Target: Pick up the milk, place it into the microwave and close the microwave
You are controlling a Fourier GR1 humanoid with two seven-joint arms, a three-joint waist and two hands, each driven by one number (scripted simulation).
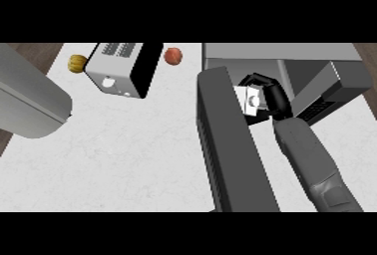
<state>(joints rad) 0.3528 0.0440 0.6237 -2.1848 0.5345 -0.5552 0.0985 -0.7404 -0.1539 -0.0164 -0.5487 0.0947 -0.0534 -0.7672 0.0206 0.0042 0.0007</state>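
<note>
1. Head view gives me the white tabletop (125, 149) as the biggest thing, running across most of the frame.
2. At the left edge I see a big grey rounded shape (29, 104); I cannot tell what it is.
3. On the right stands the microwave (309, 64), its dark door (232, 144) swung open toward me, edge-on down the middle.
4. My right forearm (313, 164) rises from the lower right beside that door.
5. A toaster (121, 67), silver and black, sits at upper left.
6. My right hand (274, 97) has its fingers clamped round the milk (249, 102).
7. That milk, a white carton, is held just right of the door, at the microwave's opening.
8. A reddish round item (173, 56) lies right of the toaster; a yellow one (77, 63) lies left.
</note>
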